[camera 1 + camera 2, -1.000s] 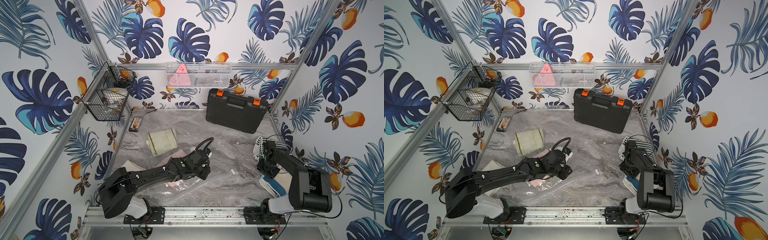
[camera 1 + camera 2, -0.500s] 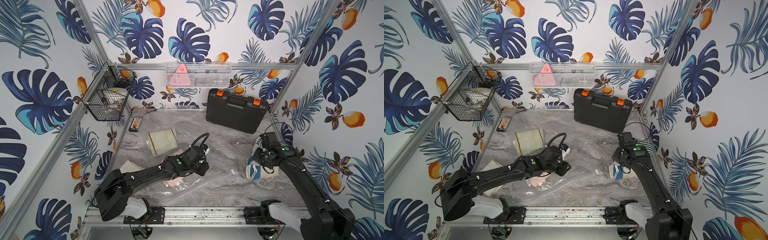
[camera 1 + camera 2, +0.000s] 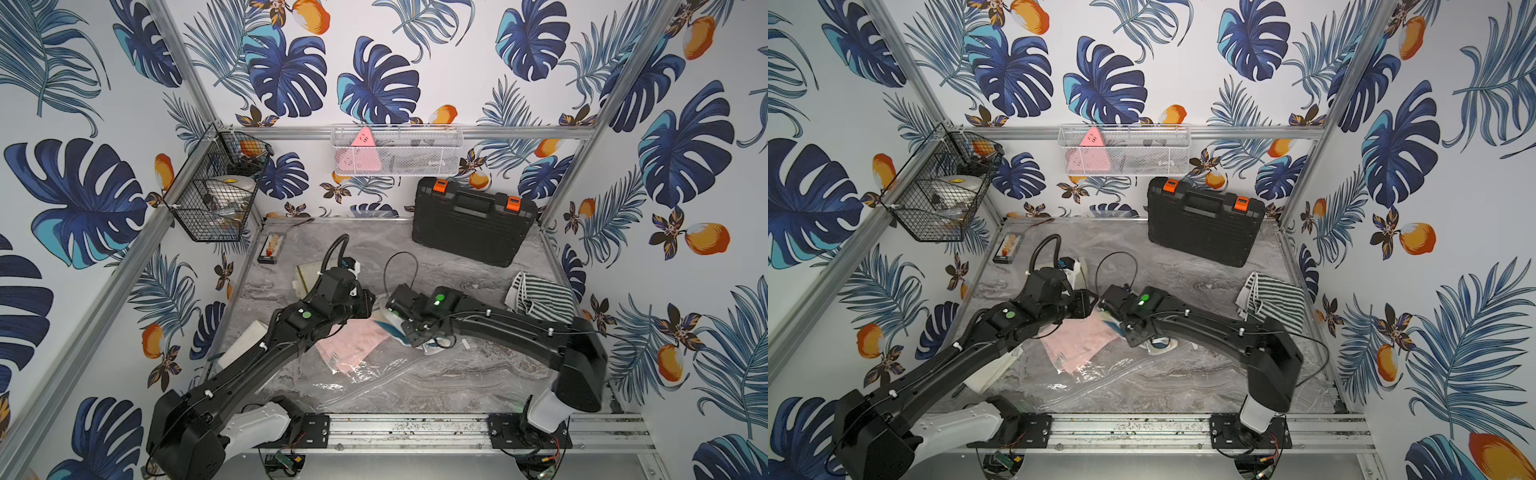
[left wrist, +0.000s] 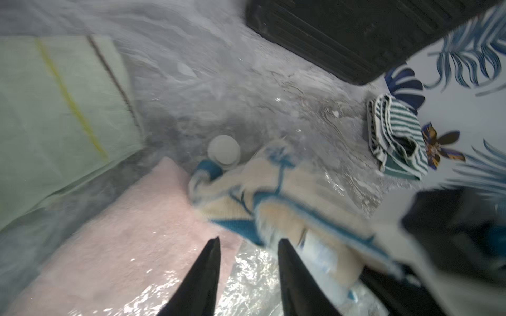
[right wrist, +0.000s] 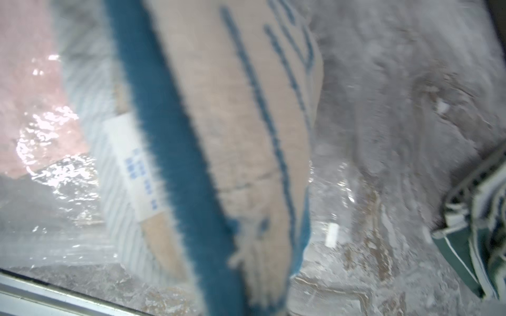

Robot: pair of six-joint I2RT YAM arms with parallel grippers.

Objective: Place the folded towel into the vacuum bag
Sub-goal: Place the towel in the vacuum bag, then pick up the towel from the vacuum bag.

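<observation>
Left wrist view: the left claw [image 4: 248, 240] hangs a little open over the big clear crinkly plastic vacuum bag [image 4: 253, 279]. The right claw [image 3: 409, 330] holds the folded cream-and-blue towel [image 4: 273, 188] — above the bag, beside a soft pink cloth [image 4: 123, 232].

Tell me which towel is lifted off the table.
The beige towel with blue bands, hanging from the right arm over the clear plastic bag. The pink towel and the green-and-white striped towel both rest on the grey marble table.

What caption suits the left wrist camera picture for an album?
Left gripper, jaws apart, over the clear vacuum bag holding a pink towel; a beige-and-blue folded towel beside the white valve cap.
</observation>
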